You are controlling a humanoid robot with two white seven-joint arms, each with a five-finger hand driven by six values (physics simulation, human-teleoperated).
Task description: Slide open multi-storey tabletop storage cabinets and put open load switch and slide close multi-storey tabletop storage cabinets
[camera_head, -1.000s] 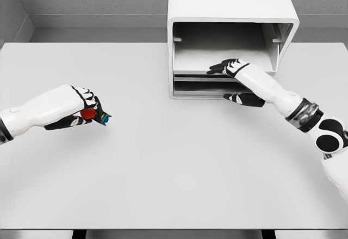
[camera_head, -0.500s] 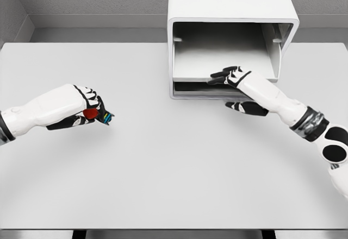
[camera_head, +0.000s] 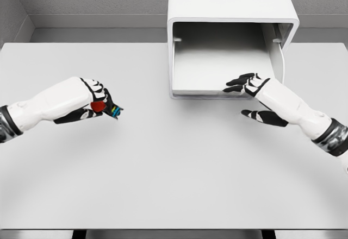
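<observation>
The white tabletop cabinet (camera_head: 228,2) stands at the back, right of the middle, its front open. Its drawer (camera_head: 215,68) is slid out toward me and looks empty. My right hand (camera_head: 239,98) has its fingers hooked over the drawer's front lip near the right corner, with the thumb below it above the table. My left hand (camera_head: 100,104) hovers over the table's left part, shut on the load switch (camera_head: 107,108), a small red and black piece with a blue tip that pokes out to the right.
The grey table (camera_head: 174,168) spreads wide in front of the cabinet. A grey wall runs behind it. An upper rail bracket (camera_head: 276,40) shows inside the cabinet's right wall.
My right hand has drawn back toward me and to the right, and the drawer has slid out with it. My left hand has carried the load switch a little right and up.
</observation>
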